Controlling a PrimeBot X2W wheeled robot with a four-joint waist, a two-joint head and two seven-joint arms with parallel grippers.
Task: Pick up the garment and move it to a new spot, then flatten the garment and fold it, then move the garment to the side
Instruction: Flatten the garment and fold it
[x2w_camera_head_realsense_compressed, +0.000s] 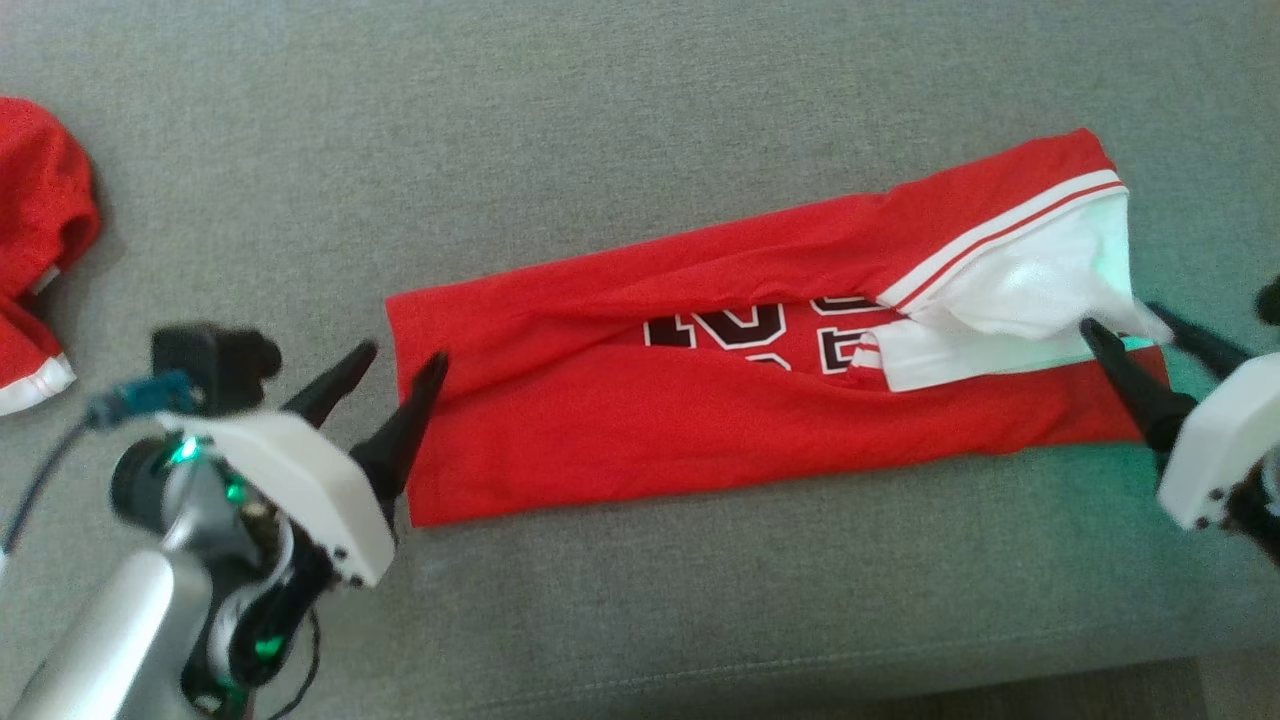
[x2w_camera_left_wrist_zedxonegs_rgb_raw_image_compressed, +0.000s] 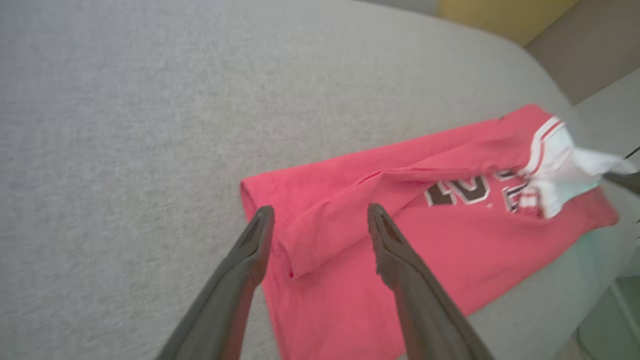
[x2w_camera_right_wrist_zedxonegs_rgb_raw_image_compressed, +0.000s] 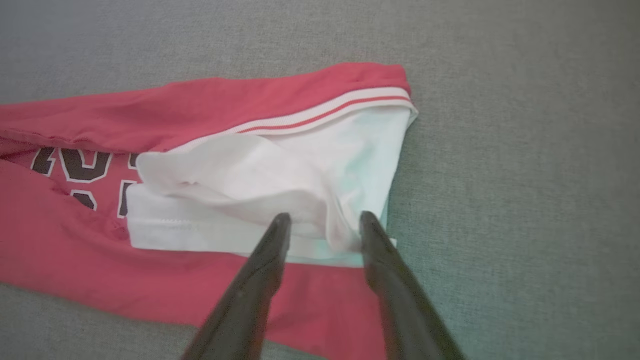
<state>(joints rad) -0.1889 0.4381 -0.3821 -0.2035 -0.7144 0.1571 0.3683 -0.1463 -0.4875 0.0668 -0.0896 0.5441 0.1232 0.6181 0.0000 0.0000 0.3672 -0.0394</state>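
The garment (x2w_camera_head_realsense_compressed: 700, 420) is a red jersey with dark numbers and white sleeve trim. It lies folded into a long strip across the grey cushion. My left gripper (x2w_camera_head_realsense_compressed: 402, 353) is open at the strip's left end, its fingers astride the folded edge (x2w_camera_left_wrist_zedxonegs_rgb_raw_image_compressed: 320, 240). At the right end my right gripper (x2w_camera_head_realsense_compressed: 1120, 318) is open. A raised fold of the white sleeve (x2w_camera_right_wrist_zedxonegs_rgb_raw_image_compressed: 300, 185) sits between its fingertips (x2w_camera_right_wrist_zedxonegs_rgb_raw_image_compressed: 325, 216), not pinched.
Another red cloth with white trim (x2w_camera_head_realsense_compressed: 40, 250) is bunched at the far left of the grey cushion (x2w_camera_head_realsense_compressed: 640, 120). The cushion's front edge (x2w_camera_head_realsense_compressed: 800, 670) runs close below the garment. In the left wrist view the cushion's rounded corner (x2w_camera_left_wrist_zedxonegs_rgb_raw_image_compressed: 525, 65) drops off beyond the garment.
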